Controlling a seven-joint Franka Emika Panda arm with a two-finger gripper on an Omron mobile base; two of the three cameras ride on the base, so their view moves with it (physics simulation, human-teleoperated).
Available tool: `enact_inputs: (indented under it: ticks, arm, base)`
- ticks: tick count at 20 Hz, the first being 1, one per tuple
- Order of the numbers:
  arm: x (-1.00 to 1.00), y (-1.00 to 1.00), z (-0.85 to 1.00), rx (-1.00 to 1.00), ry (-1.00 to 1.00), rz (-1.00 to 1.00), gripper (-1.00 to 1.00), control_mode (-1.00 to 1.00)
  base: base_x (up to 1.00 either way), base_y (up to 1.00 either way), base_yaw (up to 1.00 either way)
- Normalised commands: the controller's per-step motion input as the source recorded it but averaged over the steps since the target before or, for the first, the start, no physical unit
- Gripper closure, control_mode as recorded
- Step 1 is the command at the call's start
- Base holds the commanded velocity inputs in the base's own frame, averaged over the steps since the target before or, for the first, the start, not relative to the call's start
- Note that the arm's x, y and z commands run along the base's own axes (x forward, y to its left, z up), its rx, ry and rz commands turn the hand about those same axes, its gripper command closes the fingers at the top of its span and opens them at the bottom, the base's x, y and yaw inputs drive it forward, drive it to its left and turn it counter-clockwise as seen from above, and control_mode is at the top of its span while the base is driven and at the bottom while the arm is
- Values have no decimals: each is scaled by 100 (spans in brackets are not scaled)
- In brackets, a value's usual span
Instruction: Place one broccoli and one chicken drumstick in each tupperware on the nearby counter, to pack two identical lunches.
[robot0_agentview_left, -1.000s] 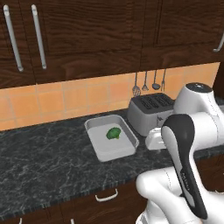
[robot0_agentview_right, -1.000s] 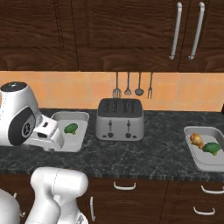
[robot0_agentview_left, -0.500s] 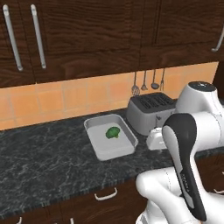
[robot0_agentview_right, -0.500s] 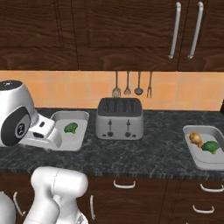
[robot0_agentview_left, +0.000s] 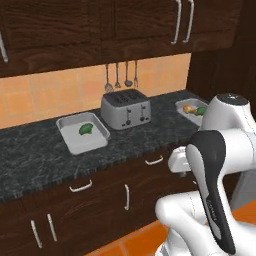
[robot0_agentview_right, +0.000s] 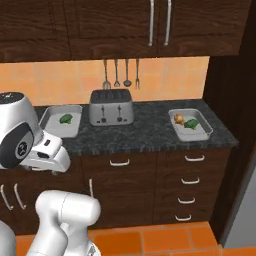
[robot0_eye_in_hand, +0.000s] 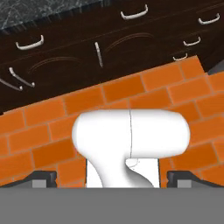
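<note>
My pincer (robot0_eye_in_hand: 112, 179) is wide open and holds nothing, pointing down at the orange brick floor (robot0_eye_in_hand: 52, 127). On the counter (robot0_agentview_right: 150, 137), a toaster (robot0_agentview_right: 111, 107) stands between two tubs. The left tupperware (robot0_agentview_right: 60, 121) has one broccoli (robot0_agentview_right: 65, 118). The right tupperware (robot0_agentview_right: 189, 124), by the counter's right end, has broccoli (robot0_agentview_right: 192, 123) and a drumstick (robot0_agentview_right: 179, 118).

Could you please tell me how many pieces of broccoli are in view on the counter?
2: one broccoli alone in the left tupperware beside the toaster, another broccoli in the right tupperware next to a drumstick.
</note>
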Motion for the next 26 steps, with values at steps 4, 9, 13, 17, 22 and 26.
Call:
enact_inputs:
  ticks: [4,9,13,17,22,26]
  arm:
    - [0,0,0,0,0,0,-100,100]
    - [0,0,0,0,0,0,-100,100]
    - [0,0,0,0,0,0,-100,100]
    - [0,0,0,0,0,0,-100,100]
    - [0,0,0,0,0,0,-100,100]
    - [0,0,0,0,0,0,-100,100]
  base:
    - [-12,-88,-42]
    - [0,-96,-42]
    - [17,-100,-34]
    - [61,-99,8]
    - [88,-100,14]
    - [76,-100,21]
